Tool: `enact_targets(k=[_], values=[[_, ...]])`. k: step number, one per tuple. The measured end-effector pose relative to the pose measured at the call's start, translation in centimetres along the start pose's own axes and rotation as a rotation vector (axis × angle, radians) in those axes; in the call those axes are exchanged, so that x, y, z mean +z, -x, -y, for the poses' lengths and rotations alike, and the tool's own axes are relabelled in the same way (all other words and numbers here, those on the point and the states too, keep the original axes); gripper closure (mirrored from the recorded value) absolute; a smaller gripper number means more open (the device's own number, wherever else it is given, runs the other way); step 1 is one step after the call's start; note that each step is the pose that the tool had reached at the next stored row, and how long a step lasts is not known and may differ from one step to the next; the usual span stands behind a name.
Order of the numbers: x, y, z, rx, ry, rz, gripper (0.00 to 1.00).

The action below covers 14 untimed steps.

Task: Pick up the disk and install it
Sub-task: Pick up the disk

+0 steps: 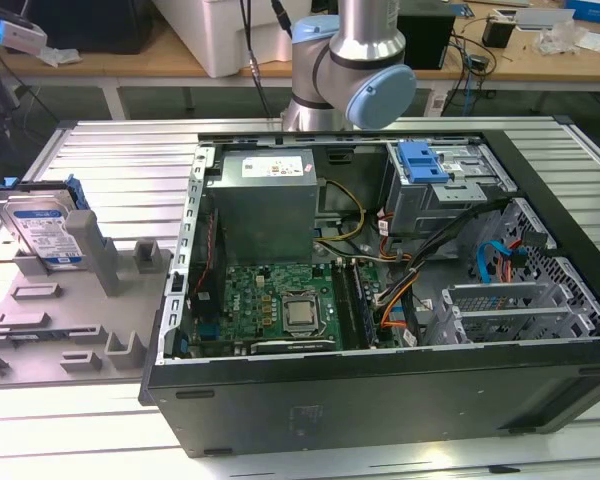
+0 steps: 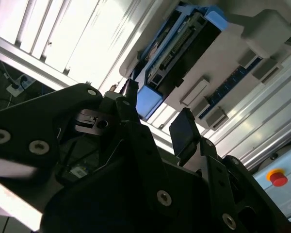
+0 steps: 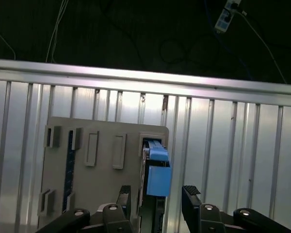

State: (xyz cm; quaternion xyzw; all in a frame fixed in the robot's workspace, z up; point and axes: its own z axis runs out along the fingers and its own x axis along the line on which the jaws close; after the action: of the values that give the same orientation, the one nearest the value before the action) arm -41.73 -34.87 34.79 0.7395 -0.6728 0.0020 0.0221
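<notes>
Gripper (image 3: 156, 193) part open, clear of disk (image 1: 42, 228), upright on edge in grey holder (image 1: 75, 300) beside open computer case (image 1: 380, 400).

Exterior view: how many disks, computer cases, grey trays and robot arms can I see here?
Disk: 1
Computer case: 1
Grey tray: 1
Robot arm: 1
Total: 4

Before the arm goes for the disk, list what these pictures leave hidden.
- Disk, exterior view: one corner sits behind a post of the grey holder.
- Disk, first wrist view: seen edge-on, label face out of sight.
- Arm, exterior view: cut off by the top edge.
- Drive cage, exterior view: inside hidden under its own top and the blue bracket.
</notes>
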Motion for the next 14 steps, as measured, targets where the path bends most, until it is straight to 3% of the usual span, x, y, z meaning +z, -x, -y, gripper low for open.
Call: enact_targets(k=[8, 14], values=[[0.89, 0.03, 0.03, -0.007, -0.0001, -0.0003, 0.46], [0.93, 0.03, 0.03, -0.007, -0.0001, -0.0003, 0.46]])
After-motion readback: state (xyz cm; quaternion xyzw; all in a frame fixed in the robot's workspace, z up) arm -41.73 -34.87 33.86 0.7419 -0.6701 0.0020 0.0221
